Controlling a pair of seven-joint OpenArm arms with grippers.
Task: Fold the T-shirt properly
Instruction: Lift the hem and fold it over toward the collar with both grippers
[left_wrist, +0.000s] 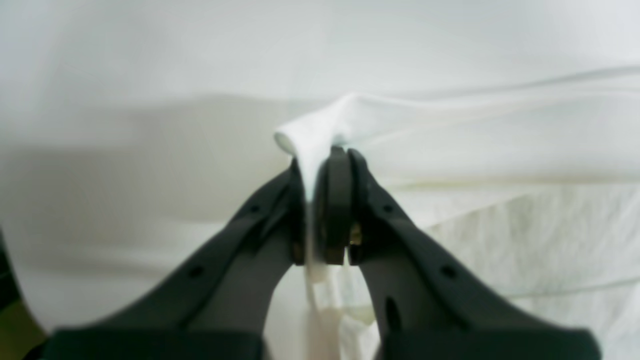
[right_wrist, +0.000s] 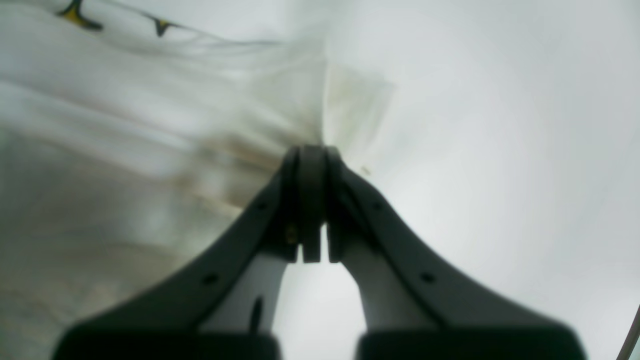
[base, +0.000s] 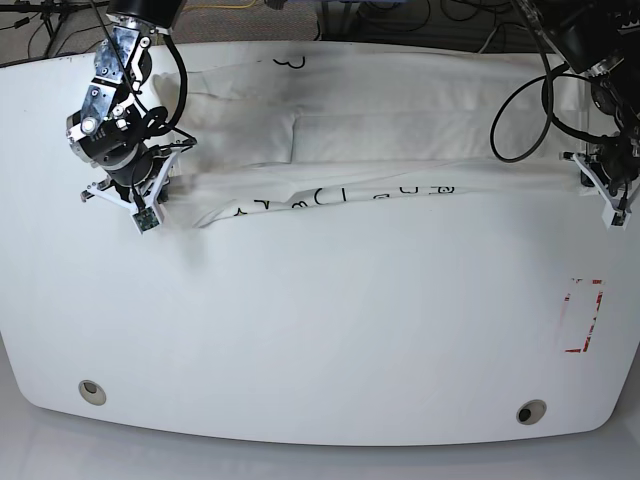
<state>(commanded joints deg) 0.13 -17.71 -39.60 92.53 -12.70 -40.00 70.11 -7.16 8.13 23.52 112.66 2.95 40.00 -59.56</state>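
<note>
The white T-shirt (base: 400, 140) lies spread across the far half of the table. Its near edge is pulled up into a taut strip with black-outlined print (base: 340, 195) running between the two grippers. At the right end of that strip, my left gripper (base: 592, 172) is shut on a pinch of white fabric (left_wrist: 320, 135), which shows bunched between its dark fingers (left_wrist: 340, 200). At the strip's left end, my right gripper (base: 160, 195) is shut on the shirt's edge (right_wrist: 280, 130). A bit of yellow and black print (right_wrist: 75, 17) shows at the top left of the right wrist view.
The white table (base: 300, 330) stretches toward me, with a red-outlined rectangle (base: 583, 315) near its right edge and two round holes (base: 92, 391) (base: 530, 411) near the front. Black cables (base: 520, 110) loop off the arm at the back right.
</note>
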